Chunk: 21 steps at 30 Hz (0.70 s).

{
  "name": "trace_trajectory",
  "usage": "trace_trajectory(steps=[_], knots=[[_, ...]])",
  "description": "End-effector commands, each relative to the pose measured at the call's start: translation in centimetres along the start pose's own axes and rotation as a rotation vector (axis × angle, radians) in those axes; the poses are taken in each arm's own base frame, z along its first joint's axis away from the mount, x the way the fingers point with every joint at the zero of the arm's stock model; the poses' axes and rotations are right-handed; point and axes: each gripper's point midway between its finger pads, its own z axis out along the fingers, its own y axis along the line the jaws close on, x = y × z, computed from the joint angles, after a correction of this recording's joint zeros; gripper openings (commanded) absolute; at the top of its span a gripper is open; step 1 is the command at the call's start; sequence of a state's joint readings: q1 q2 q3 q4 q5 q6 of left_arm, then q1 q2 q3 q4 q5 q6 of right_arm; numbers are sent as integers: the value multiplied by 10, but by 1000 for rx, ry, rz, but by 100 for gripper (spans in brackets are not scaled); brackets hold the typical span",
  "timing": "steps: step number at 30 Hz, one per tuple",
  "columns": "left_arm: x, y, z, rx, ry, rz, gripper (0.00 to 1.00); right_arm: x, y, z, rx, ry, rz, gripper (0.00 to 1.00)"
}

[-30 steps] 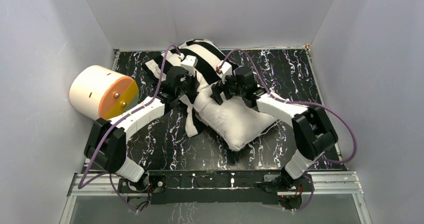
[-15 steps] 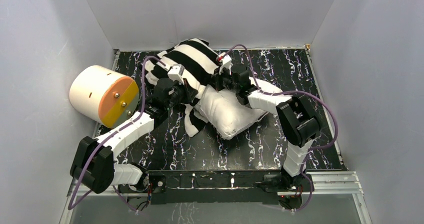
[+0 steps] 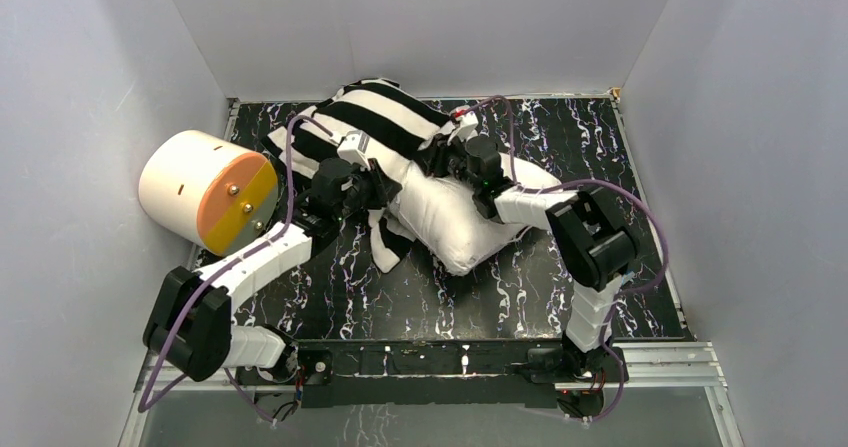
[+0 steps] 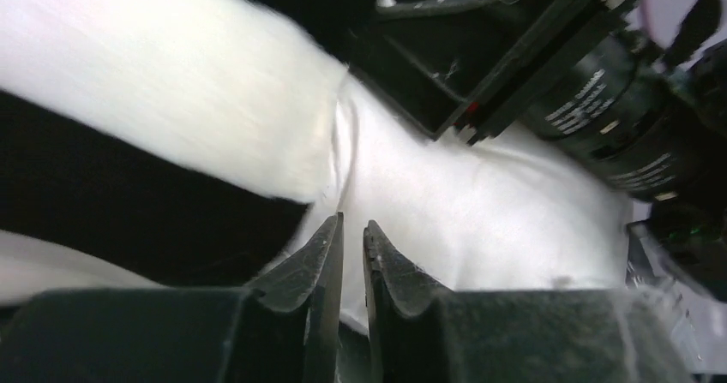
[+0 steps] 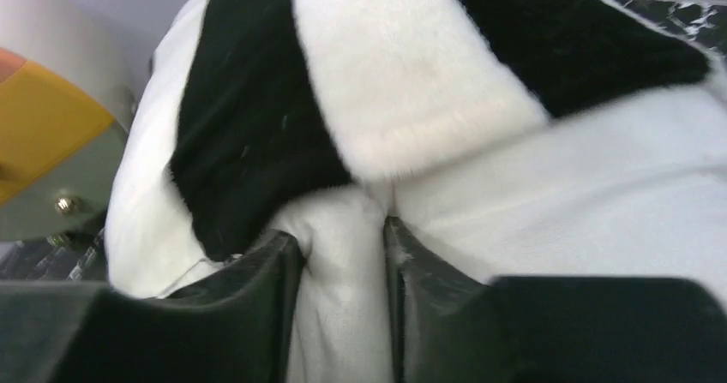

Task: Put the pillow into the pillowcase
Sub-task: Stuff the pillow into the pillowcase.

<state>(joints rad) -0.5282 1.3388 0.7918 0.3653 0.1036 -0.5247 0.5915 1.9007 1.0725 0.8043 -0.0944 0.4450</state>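
Since 1 s ago you've pushed the pillow [image 3: 455, 229] back-left, far end now inside the case [image 3: 385, 112]. Your R claw [image 5: 341, 233] is clamped on pillow fabric. L claw [image 4: 352, 222] is nearly together at the case edge.

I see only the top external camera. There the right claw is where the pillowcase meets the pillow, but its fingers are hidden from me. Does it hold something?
Observer: Yes. In the right wrist view the right claw pinches a fold of the white pillow, right at the hem of the striped pillowcase.
Operator: And the left claw, does it have the pillowcase?
Observer: In the left wrist view the left claw is almost closed, only a thin slit, and no cloth shows between its fingers.
Operator: Where do its tips point?
Observer: At the line where the pillowcase hem meets the bare pillow.
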Motion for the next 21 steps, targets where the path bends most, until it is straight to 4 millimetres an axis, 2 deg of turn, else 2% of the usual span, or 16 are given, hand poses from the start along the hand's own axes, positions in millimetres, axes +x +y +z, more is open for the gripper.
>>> trace_trajectory(steps=[1,2,6,9,11,15,19,21], knots=[[8,-17,-28,7,101,37,20,-25,4,-43,17,39,-250,59],[3,-15,-31,-5,99,45,24,-26,6,-56,17,70,-298,66],[-4,3,-45,-106,104,52,44,-39,21,-96,-25,148,-469,81],[-4,16,-58,-168,93,22,52,-45,36,-116,-73,169,-544,87],[1,20,-64,-181,96,-7,54,-46,49,-125,-108,165,-615,96],[18,30,-71,-199,110,-50,59,-27,65,-121,-102,198,-791,98],[32,43,-71,-241,115,-67,65,-3,73,-99,-79,253,-881,98],[39,50,-71,-262,123,-78,66,19,71,-87,-68,283,-938,98]])
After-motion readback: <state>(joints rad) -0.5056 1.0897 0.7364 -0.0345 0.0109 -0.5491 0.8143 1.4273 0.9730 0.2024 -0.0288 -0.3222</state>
